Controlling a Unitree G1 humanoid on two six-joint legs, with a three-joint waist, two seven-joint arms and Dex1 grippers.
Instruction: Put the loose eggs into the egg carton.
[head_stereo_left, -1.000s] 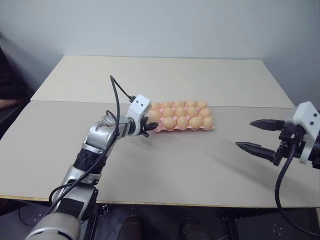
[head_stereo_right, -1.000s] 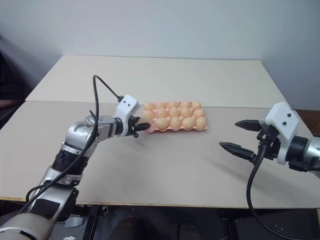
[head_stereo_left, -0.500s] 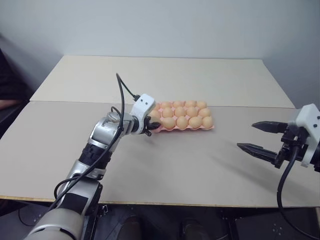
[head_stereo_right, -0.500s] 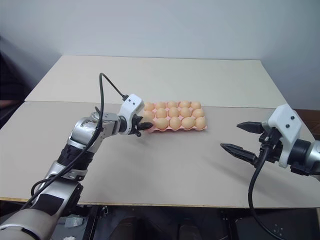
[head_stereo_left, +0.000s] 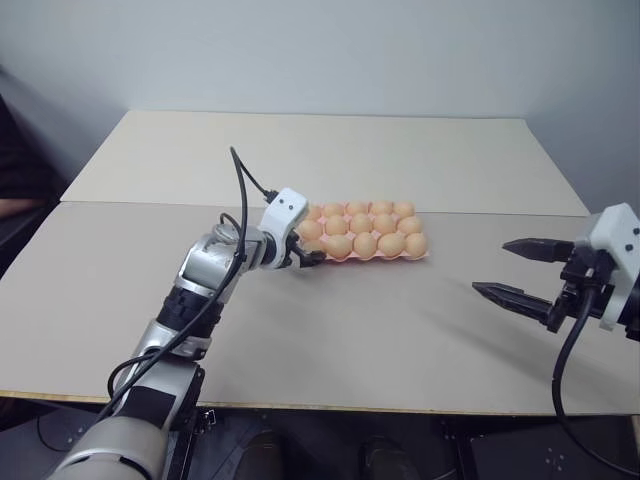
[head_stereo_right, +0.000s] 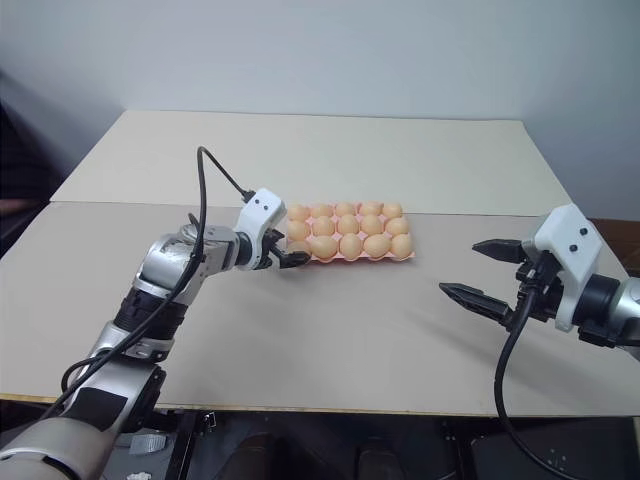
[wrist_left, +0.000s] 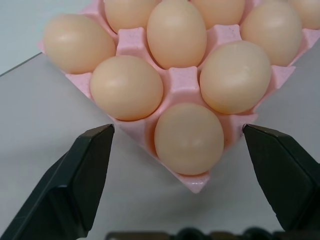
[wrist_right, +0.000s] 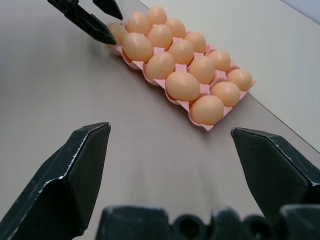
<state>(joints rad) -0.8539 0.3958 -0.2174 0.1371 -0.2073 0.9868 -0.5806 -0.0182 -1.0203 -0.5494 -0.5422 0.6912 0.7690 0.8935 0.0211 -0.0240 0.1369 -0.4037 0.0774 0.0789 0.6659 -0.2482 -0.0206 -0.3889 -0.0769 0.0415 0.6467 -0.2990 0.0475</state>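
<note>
The pale pink egg carton (head_stereo_left: 372, 257) lies mid-table with tan eggs (head_stereo_left: 364, 243) in its cups. Loose eggs are out of view; every egg in sight sits in a cup. My left gripper (head_stereo_left: 305, 251) is open at the carton's near-left corner. In the left wrist view its black fingers (wrist_left: 82, 170) stand wide on either side of the corner egg (wrist_left: 189, 138), which rests in its cup without touching them. My right gripper (head_stereo_left: 489, 266) hovers open and empty over the table, well to the right of the carton (wrist_right: 200, 122).
The beige table (head_stereo_left: 330, 340) has a seam (head_stereo_left: 140, 204) running across it behind the carton. Its near edge (head_stereo_left: 400, 408) lies close to me. A plain wall rises behind the far edge. Cables (head_stereo_left: 240, 190) loop from the left wrist.
My left gripper's fingers have spread apart at the carton's corner, and an egg now rests in the corner cup between them. The right arm has barely moved.
</note>
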